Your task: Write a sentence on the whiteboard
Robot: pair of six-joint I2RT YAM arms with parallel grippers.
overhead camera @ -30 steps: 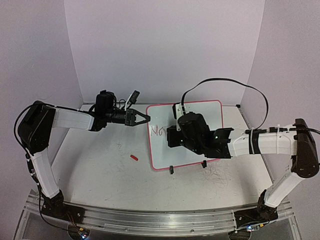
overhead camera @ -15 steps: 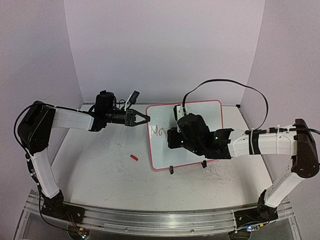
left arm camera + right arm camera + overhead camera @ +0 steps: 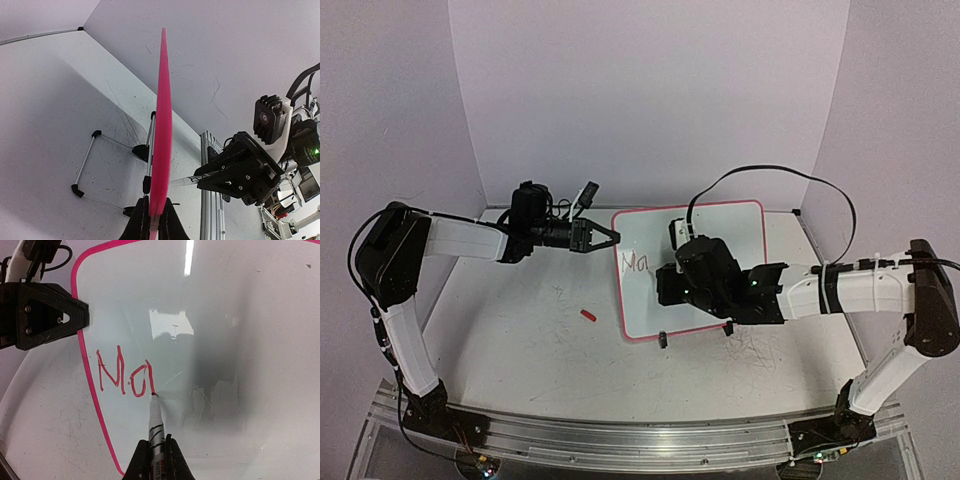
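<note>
Left pincer pinches rim of whiteboard | right pincer pinches marker | scuffed white tabletop | lilac walls

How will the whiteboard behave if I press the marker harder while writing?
The whiteboard is probably light and apt to tip: thin, propped on a slim wire stand, so the left gripper pinching its edge likely matters. Its glossy face looks slippery, so the marker tip may skid.
</note>
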